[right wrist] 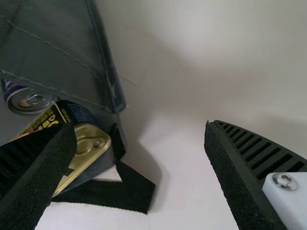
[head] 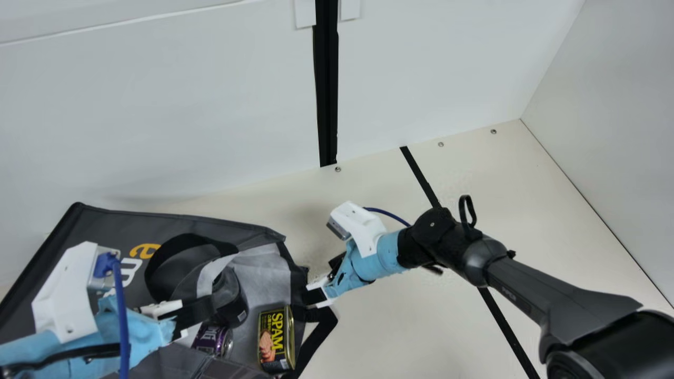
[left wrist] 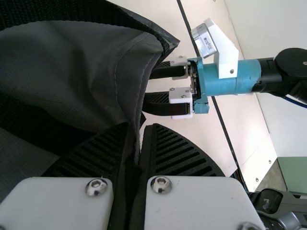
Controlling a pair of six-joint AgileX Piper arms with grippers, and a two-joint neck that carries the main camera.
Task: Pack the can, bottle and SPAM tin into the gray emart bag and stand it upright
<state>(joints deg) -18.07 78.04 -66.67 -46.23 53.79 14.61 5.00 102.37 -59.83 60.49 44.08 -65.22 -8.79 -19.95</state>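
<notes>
Your left gripper (left wrist: 140, 127) pinches gray emart bag (head: 108, 223); SPAM tin (head: 276, 339) lies at mouth, nearer your right gripper (right wrist: 139, 125), jaws spread.

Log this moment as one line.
left claw: shut on gray bag edge | right claw: open, beside bag mouth | can, bottle, SPAM tin: inside bag mouth | bag: not yet upright

The gray bag (head: 105, 223) lay on the cream table (head: 395, 326), with a black strip (head: 419, 175) running across the tabletop.
</notes>
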